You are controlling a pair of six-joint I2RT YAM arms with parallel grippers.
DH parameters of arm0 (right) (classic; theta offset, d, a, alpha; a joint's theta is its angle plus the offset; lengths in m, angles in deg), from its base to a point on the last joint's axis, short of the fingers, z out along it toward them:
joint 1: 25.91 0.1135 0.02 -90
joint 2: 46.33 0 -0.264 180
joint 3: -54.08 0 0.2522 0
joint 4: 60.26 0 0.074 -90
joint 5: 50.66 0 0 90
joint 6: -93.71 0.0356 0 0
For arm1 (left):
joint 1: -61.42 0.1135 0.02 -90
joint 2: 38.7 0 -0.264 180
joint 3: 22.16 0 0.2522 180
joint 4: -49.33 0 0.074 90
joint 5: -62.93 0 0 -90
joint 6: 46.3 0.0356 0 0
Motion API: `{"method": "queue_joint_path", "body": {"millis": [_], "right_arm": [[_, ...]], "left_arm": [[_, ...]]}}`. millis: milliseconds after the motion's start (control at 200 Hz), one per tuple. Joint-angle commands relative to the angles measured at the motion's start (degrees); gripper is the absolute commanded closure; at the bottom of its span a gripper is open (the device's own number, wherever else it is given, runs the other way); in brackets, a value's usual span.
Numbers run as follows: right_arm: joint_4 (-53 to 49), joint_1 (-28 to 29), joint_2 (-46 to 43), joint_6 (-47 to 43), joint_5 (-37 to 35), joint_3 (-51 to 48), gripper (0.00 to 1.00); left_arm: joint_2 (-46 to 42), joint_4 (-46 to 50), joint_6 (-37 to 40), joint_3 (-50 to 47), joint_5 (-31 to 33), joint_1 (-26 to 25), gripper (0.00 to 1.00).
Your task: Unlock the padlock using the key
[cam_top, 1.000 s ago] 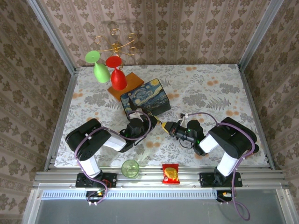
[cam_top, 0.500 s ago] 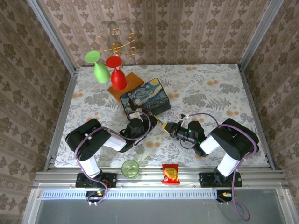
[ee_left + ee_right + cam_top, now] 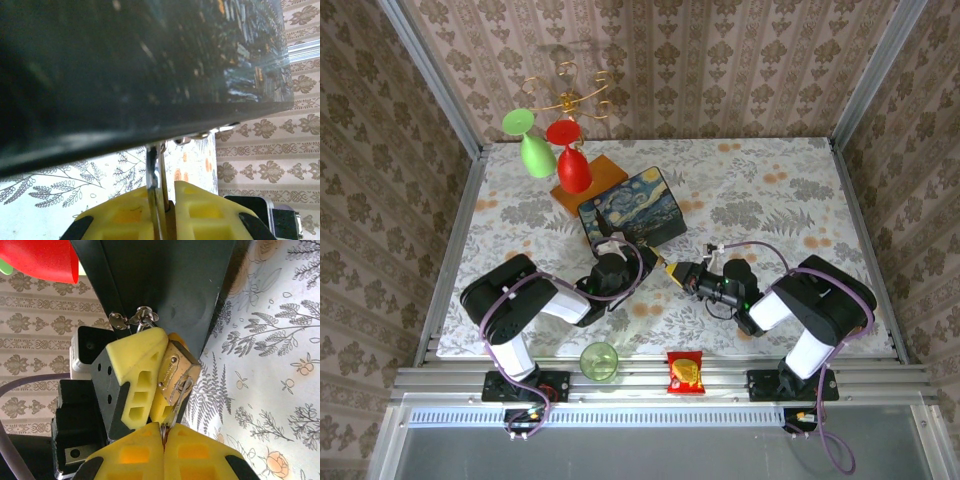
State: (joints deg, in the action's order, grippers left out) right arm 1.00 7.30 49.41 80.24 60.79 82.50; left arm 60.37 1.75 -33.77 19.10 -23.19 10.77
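Change: against a second ago, we see the right arm's [image 3: 820, 300] big link a shade nearer the near rail. Both grippers, the padlock and everything else on the table lie as they did.
Near rail: a red-and-yellow snack packet [image 3: 685, 371] and a translucent green cup [image 3: 599, 360] sit between the two arm bases, well apart from the lock.
Left gripper [image 3: 162, 197]: its yellow fingers are clenched on a thin silver bar that runs up to the box's lower edge. From the right wrist we see these fingers pressed against the sides of the lock body, so it is grasping the padlock.
Right gripper [image 3: 164, 432]: its yellow fingers are pressed together, pinching a thin dark metal key [image 3: 172, 412]. Only a sliver and a wire loop of the key show, reaching up to the lock's lower end.
Padlock: a small brass-yellow padlock [image 3: 177, 367] with a squarish body and silver pins down one face. It is tilted, and its upper end is at the silver hasp [image 3: 136, 317] on the box's front. We cannot tell whether the shackle is freed.
Where: from above, the padlock sits between the two grippers, just in front of the box.
Box: a dark blue painted box with swirling sky [image 3: 632, 208] stands on the floral table [image 3: 790, 190].
Far side: an orange wooden block [image 3: 595, 175] touches the box's back. Above it, a green glass [image 3: 533, 152] and a red glass [image 3: 572, 165] hang from a gold wire rack [image 3: 570, 98].
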Motion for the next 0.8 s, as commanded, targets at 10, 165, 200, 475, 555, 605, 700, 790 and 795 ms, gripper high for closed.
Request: {"method": "queue_joint_path", "body": {"millis": [10,165,200,475,555,605,700,790,795], "right_arm": [[0.77,0.28,0.29,-0.87,0.05,1.14,1.00],[0.92,0.42,1.55,-0.43,0.71,1.55,1.00],[0.93,0.49,1.30,-0.81,0.53,1.02,1.00],[0.74,0.32,0.14,-1.56,1.00,1.28,1.00],[0.95,0.55,1.31,-1.21,1.05,1.52,1.00],[0.92,0.54,1.70,-1.38,0.81,0.94,1.00],[0.96,0.37,1.55,-1.82,0.20,0.20,1.00],[0.92,0.23,1.19,-1.91,0.26,0.45,1.00],[0.92,0.25,1.19,-1.91,0.26,0.46,1.00]], "left_arm": [[-3.44,-5.08,-0.49,1.26,-0.23,-0.47,1.00],[-2.96,-6.26,-1.03,1.05,-0.31,-0.26,1.00],[-2.85,-6.45,-1.11,1.06,-0.35,-0.25,1.00],[-2.80,-6.66,-1.61,1.50,-0.28,-0.59,1.00],[-2.94,-6.86,-1.67,1.50,-0.41,-0.59,1.00],[-3.23,-6.52,-1.55,1.33,-0.36,-0.63,1.00],[-3.67,-6.42,-1.54,1.06,-0.19,-0.61,1.00],[-3.48,-6.94,-1.89,1.06,-0.18,-0.79,1.00],[-3.46,-7.08,-1.89,1.06,-0.18,-0.82,1.00]]}}
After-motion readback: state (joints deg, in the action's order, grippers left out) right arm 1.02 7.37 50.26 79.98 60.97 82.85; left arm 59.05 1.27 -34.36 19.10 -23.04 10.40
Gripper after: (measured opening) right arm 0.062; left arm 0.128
